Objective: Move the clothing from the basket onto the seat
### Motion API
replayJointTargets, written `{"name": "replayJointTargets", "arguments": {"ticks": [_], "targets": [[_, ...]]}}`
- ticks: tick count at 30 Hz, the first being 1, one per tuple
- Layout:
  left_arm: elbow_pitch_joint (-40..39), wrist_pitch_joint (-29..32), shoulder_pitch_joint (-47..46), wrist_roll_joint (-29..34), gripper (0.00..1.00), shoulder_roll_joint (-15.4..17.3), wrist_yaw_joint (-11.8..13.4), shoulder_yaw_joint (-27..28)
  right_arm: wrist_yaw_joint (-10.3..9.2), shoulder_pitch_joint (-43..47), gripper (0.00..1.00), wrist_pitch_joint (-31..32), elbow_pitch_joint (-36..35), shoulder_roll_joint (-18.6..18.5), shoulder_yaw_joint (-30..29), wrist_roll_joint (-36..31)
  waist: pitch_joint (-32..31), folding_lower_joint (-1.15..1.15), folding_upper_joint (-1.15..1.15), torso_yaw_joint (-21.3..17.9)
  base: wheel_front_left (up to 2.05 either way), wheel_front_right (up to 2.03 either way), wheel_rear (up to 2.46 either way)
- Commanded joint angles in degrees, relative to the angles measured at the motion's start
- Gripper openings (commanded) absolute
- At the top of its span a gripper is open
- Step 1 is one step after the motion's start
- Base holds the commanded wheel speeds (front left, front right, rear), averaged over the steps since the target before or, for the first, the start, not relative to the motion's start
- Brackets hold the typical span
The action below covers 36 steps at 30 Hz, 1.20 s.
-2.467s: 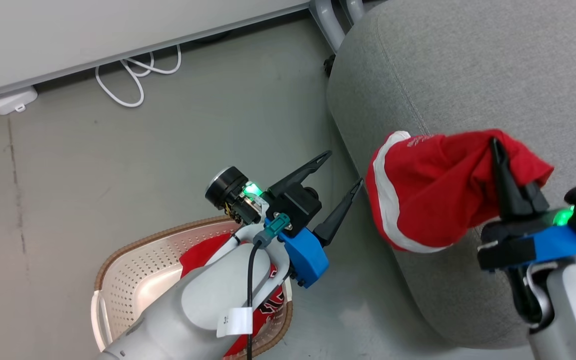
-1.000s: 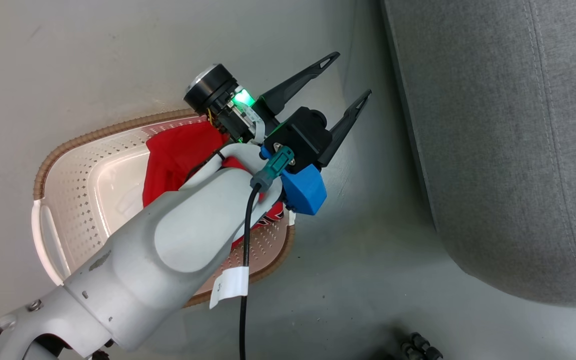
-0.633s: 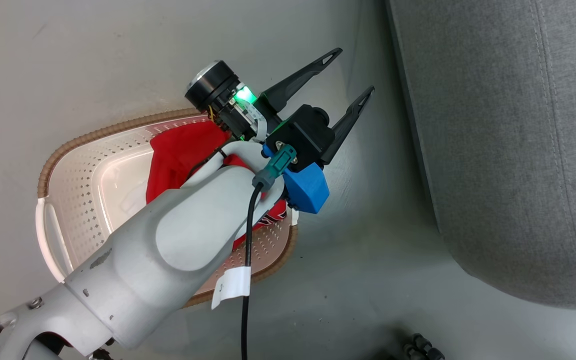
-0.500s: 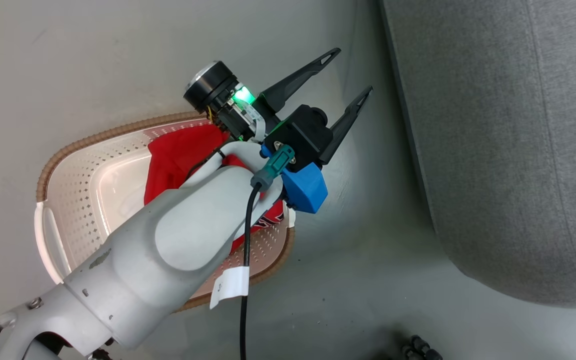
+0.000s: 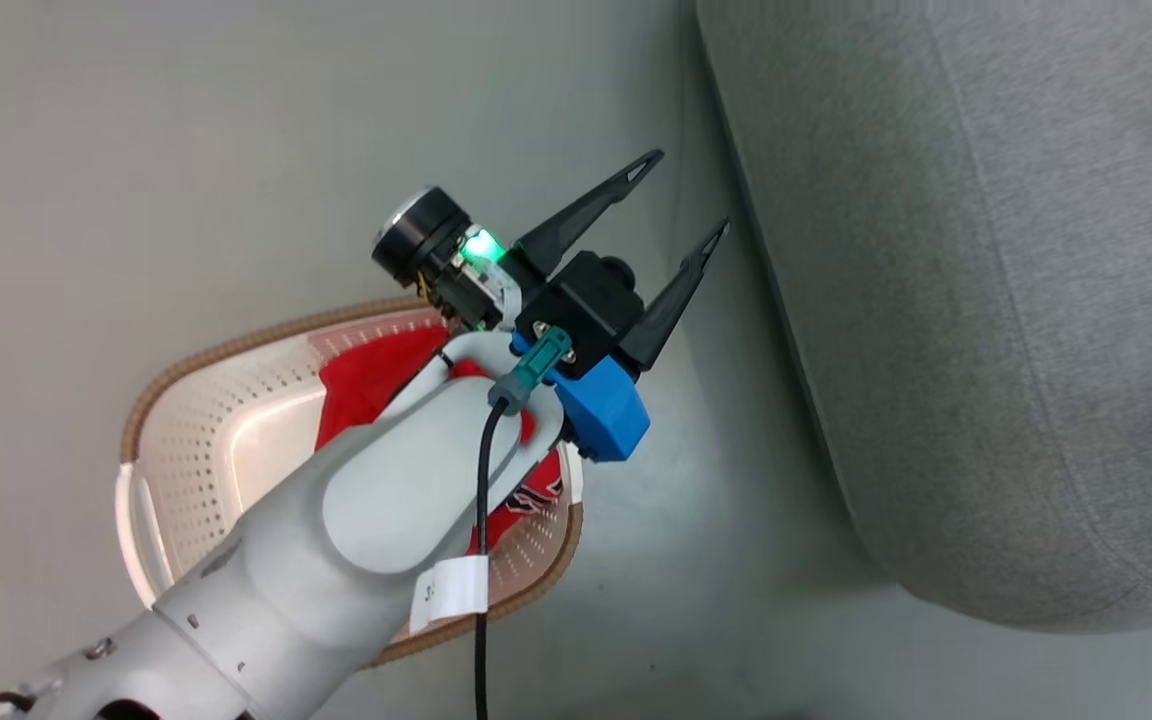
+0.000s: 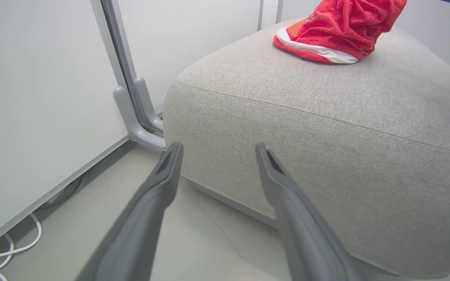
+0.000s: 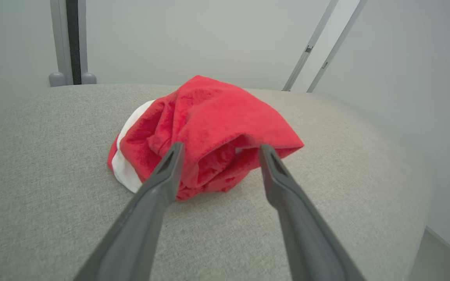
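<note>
Bare floor (image 5: pixel 186 150) lies open between the brown-rimmed basket (image 5: pixel 216 440) and the rounded edge of the seat (image 5: pixel 936 300), and the left gripper (image 5: pixel 688 192) hangs over that gap, fingers spread and empty. The basket holds a red garment (image 5: pixel 366 385), partly hidden under the left forearm. Another garment (image 7: pixel 209 128), red and white, lies bunched on the seat top away from its edges, and the right gripper (image 7: pixel 222 147) is spread wide at its near fold.

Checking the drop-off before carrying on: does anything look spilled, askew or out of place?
Nothing is spilled or damaged. The red garment lies in a crumpled heap on the seat, just beyond the open right gripper. A second garment is in the basket, not yet moved.
</note>
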Motion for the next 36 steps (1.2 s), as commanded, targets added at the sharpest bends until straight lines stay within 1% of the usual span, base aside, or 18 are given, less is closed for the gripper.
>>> {"name": "replayJointTargets", "arguments": {"ticks": [1, 6, 9, 13, 21, 22, 28, 33, 36], "targets": [[0.3, -0.6, 1.4, -0.7, 1.0, -0.2, 0.5, 0.6, 0.01, 2.3, 1.0, -0.2, -2.7, 1.1, -0.2, -0.8, -4.2, 0.0, 0.0, 0.0, 0.0, 0.0, 0.0], [0.5, -0.9, 4.6, -1.5, 1.0, -0.6, 0.7, 2.3, 0.01, 5.4, 1.0, -0.2, -8.7, 2.3, 2.3, -1.5, -9.6, 0.0, 0.0, 0.8, 0.0, 0.0, 0.0], [-0.9, -0.9, 6.5, -1.5, 1.0, -0.7, 1.1, 4.1, 0.01, 6.1, 1.0, -0.2, -11.1, 2.3, 5.5, -1.4, -12.6, 0.0, 0.0, 1.9, 0.0, 0.0, 0.0], [-2.7, -0.9, 9.6, -0.9, 1.0, -0.1, 1.7, 6.9, 0.01, 6.4, 1.0, -0.2, -12.6, 2.4, 10.4, -1.1, -16.3, 0.0, 0.0, 3.9, 0.0, 0.0, 0.0], [-5.6, -0.9, 16.4, -0.2, 1.0, 0.7, 2.4, 13.9, 0.01, 7.9, 1.0, -0.2, -13.3, 3.3, 19.5, -0.8, -22.8, 0.0, 0.0, 8.9, 0.0, 0.0, 0.0], [-5.6, -0.9, 16.4, -0.2, 1.0, 0.7, 2.4, 13.9, 0.01, 7.9, 1.0, -0.2, -13.3, 3.3, 19.5, -0.8, -22.8, 0.0, 0.0, 8.9, 0.0, 0.0, 0.0], [-7.4, -0.9, 21.8, 1.1, 1.0, 1.2, 3.1, 19.4, 0.01, 9.2, 1.0, -0.2, -12.5, 4.6, 24.4, -0.6, -26.9, 0.0, 0.0, 12.2, 0.0, 0.0, 0.0], [-9.6, -0.9, 27.0, 2.5, 1.0, 1.6, 4.2, 24.9, 0.01, 10.8, 1.0, -0.2, -11.9, 5.9, 26.8, -0.7, -29.7, 0.0, 0.0, 14.0, 0.0, 0.0, 0.0], [-11.0, -0.9, 30.4, 3.4, 1.0, 1.5, 4.3, 28.4, 0.01, 12.2, 1.0, -0.2, -11.2, 6.5, 27.8, -0.3, -31.2, 0.0, 0.0, 15.0, 0.0, 0.0, 0.0]]}}
